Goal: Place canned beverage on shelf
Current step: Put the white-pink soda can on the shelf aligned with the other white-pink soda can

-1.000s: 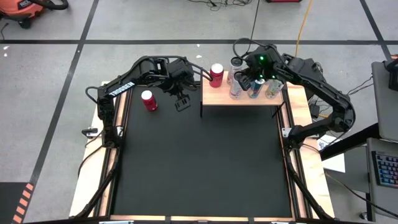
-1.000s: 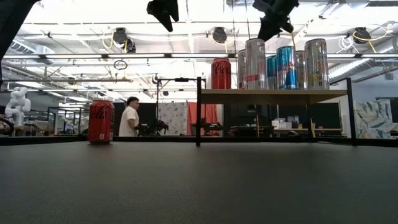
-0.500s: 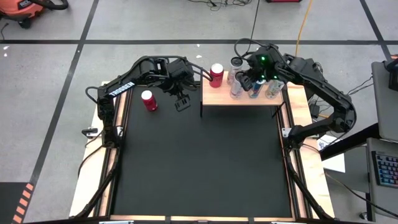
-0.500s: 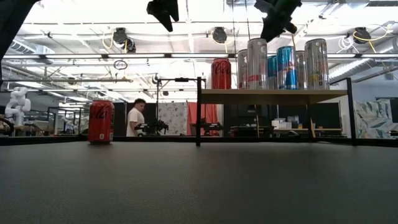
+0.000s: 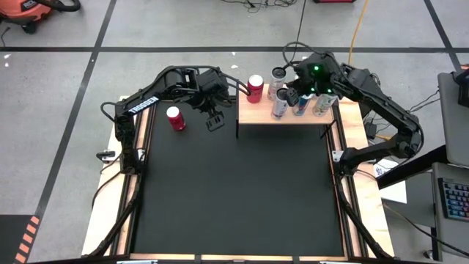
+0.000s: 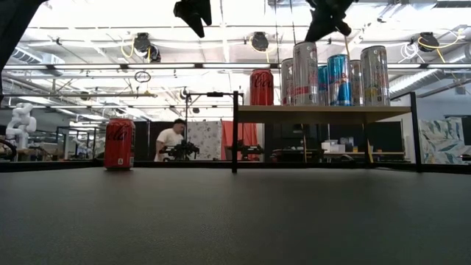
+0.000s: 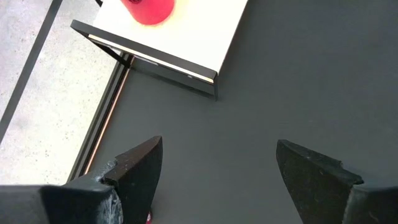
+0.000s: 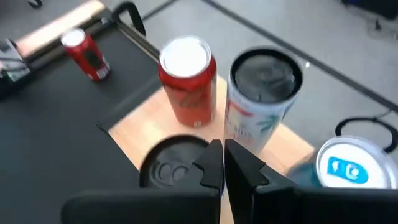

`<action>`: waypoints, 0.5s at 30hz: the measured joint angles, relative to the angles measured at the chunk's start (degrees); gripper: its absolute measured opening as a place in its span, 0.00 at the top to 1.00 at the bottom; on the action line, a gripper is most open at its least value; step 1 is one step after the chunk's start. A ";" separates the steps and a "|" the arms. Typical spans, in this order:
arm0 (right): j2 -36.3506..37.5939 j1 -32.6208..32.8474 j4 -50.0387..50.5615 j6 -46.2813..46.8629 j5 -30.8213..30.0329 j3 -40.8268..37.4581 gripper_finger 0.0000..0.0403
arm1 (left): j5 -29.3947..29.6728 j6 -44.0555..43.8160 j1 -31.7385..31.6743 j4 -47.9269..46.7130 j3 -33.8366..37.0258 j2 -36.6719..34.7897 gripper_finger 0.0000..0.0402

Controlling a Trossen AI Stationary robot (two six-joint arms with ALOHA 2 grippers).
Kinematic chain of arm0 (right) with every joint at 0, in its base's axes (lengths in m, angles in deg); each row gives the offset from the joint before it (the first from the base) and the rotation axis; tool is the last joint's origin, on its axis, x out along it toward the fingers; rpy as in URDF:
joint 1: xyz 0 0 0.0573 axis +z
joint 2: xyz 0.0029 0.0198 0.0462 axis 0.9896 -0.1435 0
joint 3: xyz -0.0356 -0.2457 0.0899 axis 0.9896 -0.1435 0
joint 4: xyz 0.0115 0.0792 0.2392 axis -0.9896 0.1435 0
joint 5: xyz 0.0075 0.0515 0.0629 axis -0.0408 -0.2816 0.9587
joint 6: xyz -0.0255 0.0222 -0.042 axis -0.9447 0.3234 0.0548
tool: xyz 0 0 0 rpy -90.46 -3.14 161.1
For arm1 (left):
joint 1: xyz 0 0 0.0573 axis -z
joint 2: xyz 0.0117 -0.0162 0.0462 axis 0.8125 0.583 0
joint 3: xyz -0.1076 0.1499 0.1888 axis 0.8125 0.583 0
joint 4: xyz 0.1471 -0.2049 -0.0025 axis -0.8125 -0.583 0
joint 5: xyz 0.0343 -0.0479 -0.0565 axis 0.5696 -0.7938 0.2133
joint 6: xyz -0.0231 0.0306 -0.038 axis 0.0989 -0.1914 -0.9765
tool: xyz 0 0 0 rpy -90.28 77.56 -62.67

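The shelf (image 5: 286, 117), a pale-wood board on black supports (image 6: 324, 112), stands at the table's far right. On it are a red can (image 5: 255, 86) at its left end and several silver and blue cans (image 6: 338, 79) upright beside it. Another red can (image 5: 175, 117) stands upright on the black table at the far left (image 6: 119, 143). My right gripper (image 5: 288, 89) hangs shut just above the shelf's cans (image 8: 224, 165), touching none. My left gripper (image 5: 215, 121) hangs open above the table (image 7: 217, 180), between the table's can and the shelf.
Narrow wooden strips (image 5: 130, 213) edge the black table. The shelf's black post (image 6: 235, 132) stands at its near left corner. The near half of the table (image 5: 234, 205) is bare black surface. A person (image 6: 171, 140) moves in the room beyond the table.
My right gripper has drawn slightly up and away from the tops of the shelf's cans, rolling a little, and has stayed shut. The silver can at the shelf's near edge, beside the red one, has shifted slightly nearer and to the right; the other cans have kept their places. The person in the background has walked toward the right.
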 joint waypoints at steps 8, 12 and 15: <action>1.79 -0.88 0.01 -0.38 -0.27 0.02 1.00 | 0.00 -0.09 -0.01 0.00 0.00 0.00 0.23; 1.08 -1.58 2.25 -0.38 -0.45 0.02 1.00 | 0.00 -0.13 -0.01 0.00 0.00 0.00 0.23; 0.93 -1.63 2.39 -0.38 -0.46 0.00 1.00 | 0.00 -0.15 0.00 0.00 0.00 0.00 0.23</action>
